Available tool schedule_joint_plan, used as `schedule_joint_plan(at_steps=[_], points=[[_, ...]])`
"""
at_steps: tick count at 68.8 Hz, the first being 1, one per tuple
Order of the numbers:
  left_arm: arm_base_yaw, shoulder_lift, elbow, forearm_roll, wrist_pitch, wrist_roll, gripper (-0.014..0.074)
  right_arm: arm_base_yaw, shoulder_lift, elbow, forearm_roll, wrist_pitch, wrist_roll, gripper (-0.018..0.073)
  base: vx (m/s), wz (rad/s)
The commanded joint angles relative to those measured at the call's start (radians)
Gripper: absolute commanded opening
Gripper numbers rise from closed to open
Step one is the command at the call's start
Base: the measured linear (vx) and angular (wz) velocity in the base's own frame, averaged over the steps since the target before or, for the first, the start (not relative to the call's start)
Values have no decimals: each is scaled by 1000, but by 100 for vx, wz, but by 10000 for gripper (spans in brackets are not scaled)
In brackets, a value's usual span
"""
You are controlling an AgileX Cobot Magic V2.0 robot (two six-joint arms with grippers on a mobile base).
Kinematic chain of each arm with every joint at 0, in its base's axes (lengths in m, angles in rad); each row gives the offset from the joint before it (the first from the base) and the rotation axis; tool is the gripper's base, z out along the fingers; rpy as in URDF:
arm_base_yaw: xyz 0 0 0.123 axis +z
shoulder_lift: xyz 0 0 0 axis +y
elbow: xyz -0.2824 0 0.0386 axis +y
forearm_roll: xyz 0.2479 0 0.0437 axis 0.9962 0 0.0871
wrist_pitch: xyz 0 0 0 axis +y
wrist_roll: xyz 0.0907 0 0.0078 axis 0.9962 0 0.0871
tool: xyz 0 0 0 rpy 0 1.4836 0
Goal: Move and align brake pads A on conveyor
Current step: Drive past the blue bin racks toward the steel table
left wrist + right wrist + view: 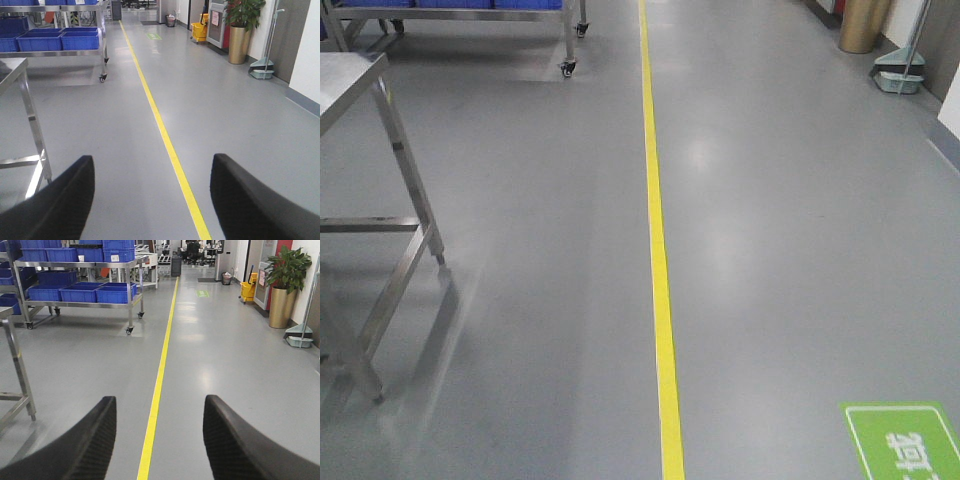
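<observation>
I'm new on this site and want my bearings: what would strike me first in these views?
A yellow line runs straight down the grey floor, mid-frame. Blue bins fill a steel cart at upper left, and a plant in a gold pot stands at far right. The left tool and right tool frame the wrist views' bottom edges, both open and empty.

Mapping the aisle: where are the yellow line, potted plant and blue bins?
yellow line point(658, 250), front view, mid-stripe.
potted plant point(281, 307), right wrist view, gold pot.
blue bins point(77, 294), right wrist view, front wall.
</observation>
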Motion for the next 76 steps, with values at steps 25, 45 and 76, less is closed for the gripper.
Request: schedule_joint_plan(at_steps=[25,45,76], points=[[-5,13,-23,-7,-77,-3,482,-2,14,-25,-10,-78,-4,379,61,-5],[-5,13,-23,-7,-77,-3,482,-2,14,-25,-10,-78,-4,379,60,-2],[-5,13,-23,-7,-77,-3,482,-2,14,-25,-10,-78,-4,379,61,7]])
